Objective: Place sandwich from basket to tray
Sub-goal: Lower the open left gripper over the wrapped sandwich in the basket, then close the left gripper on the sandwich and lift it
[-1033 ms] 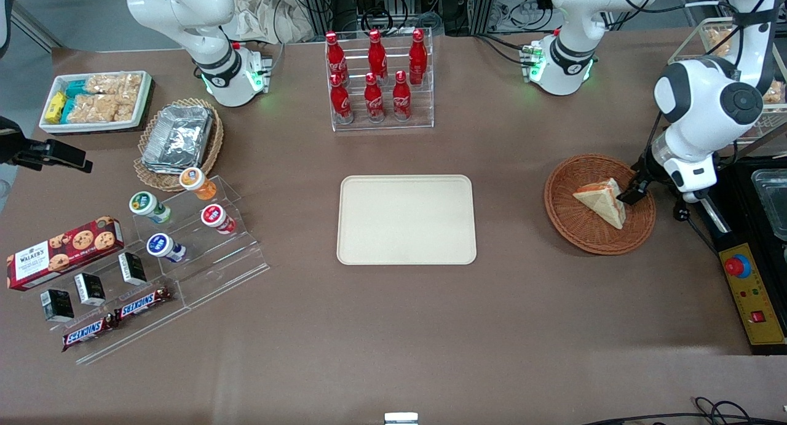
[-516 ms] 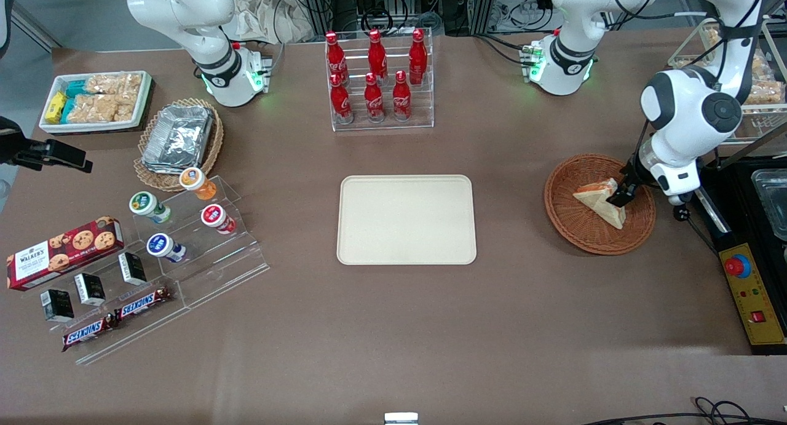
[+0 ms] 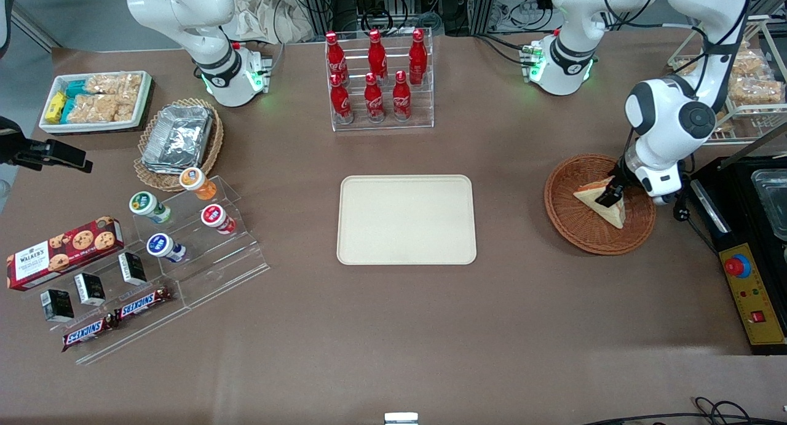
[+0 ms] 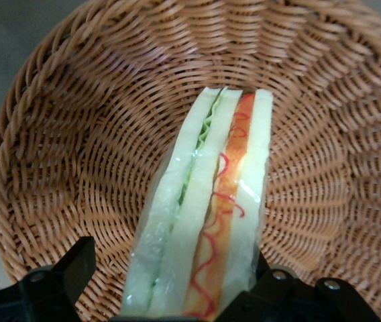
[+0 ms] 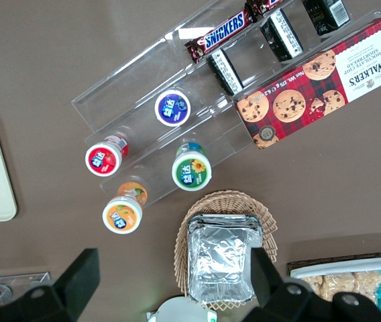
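The sandwich [image 3: 610, 212] is a pale bread wedge lying in the reddish-brown wicker basket [image 3: 567, 223] toward the working arm's end of the table. In the left wrist view its cut edge [image 4: 207, 221] shows green and orange-red filling, with the basket's weave [image 4: 76, 134] around it. My left gripper [image 3: 610, 197] is low over the sandwich, open, with one finger on each side of the wedge [image 4: 170, 260]. One finger [image 4: 76, 265] stands apart from the bread; the other is close against it. The cream tray [image 3: 406, 219] lies bare at the table's middle.
A rack of red cola bottles [image 3: 376, 80] stands farther from the camera than the tray. A black appliance and a yellow control box [image 3: 753, 296] sit beside the basket at the table's edge. A tan basket of foil containers [image 3: 178, 139] and snack displays lie toward the parked arm's end.
My left gripper has moved from the basket's rim inward over the sandwich and now straddles it. The sandwich and basket have not moved.
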You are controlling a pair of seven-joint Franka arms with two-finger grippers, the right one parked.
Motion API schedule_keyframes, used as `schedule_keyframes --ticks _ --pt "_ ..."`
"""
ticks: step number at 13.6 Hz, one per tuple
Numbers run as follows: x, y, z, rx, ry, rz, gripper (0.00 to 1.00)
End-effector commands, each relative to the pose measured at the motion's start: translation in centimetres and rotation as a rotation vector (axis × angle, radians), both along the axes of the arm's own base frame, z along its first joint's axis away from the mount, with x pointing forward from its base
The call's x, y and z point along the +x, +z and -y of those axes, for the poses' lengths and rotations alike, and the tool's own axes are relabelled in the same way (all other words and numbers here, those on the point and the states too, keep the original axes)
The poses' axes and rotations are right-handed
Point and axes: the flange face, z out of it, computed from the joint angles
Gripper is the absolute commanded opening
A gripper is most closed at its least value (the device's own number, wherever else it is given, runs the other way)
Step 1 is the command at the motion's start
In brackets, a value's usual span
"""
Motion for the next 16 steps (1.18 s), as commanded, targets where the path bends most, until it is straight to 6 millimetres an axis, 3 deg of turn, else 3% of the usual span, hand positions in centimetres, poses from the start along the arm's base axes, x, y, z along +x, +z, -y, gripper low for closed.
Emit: schedule_keyframes --ticks 1,5,8,10,13,16 --pt "-0.6 -0.5 0.3 0.011 0.028 0.064 0.00" --pt "0.1 0.2 1.3 0.010 -0.004 0.076 0.00" --pt "1.3 4.3 3.1 0.005 -0.068 0.051 0.00" --pt "2.3 8.7 3.2 -0.004 -0.121 0.018 0.00" --pt "4.7 16.9 3.2 -0.018 -0.210 -0.044 0.00" --pt "7.0 28.0 5.5 0.024 -0.308 -0.114 0.00"
